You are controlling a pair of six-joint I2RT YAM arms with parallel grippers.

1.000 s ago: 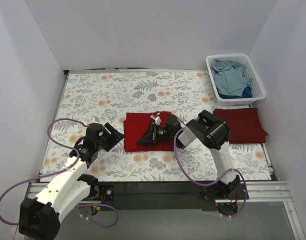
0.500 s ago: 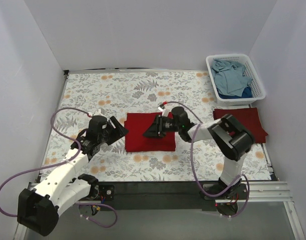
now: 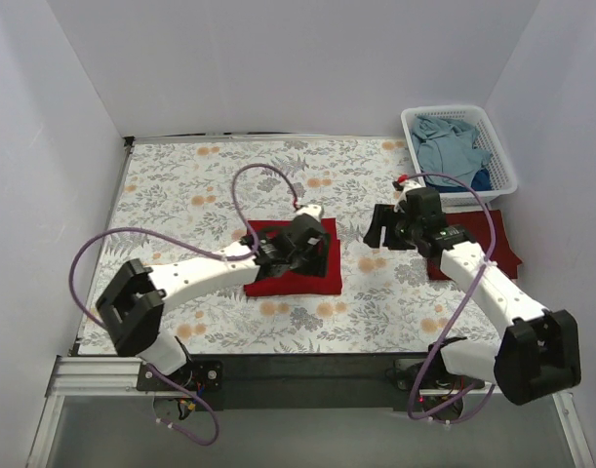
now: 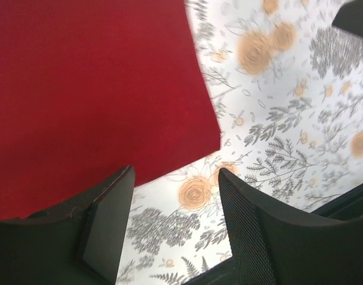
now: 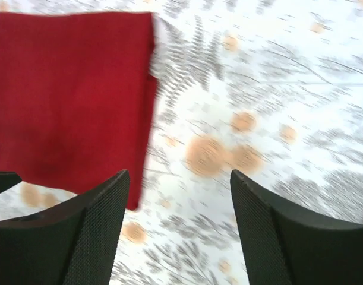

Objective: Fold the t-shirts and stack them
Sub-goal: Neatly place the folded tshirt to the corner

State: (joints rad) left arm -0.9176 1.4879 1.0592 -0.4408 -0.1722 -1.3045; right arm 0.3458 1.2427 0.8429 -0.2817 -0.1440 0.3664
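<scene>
A bright red t-shirt (image 3: 283, 281) lies folded flat in the middle of the table. My left gripper (image 3: 315, 255) hovers over its right part, open and empty. In the left wrist view the red t-shirt (image 4: 92, 89) fills the upper left, its corner just ahead of the left gripper (image 4: 175, 199). My right gripper (image 3: 377, 228) hangs open over the bare cloth to the right of this shirt. The blurred right wrist view shows the red t-shirt (image 5: 68, 89) at upper left, beyond the right gripper (image 5: 178, 199). A maroon t-shirt (image 3: 493, 239) lies folded at the right, partly under the right arm. Dusty blue t-shirts (image 3: 452, 146) fill the basket.
The white lattice basket (image 3: 504, 166) stands at the back right corner. A floral tablecloth (image 3: 200, 185) covers the table, with white walls on three sides. Purple cables loop above both arms, one cable (image 3: 254, 180) over the back of the red shirt.
My left arm has swung right from the table's left side to above the red shirt. My right gripper has pulled back off that shirt to the right and opened wider.
</scene>
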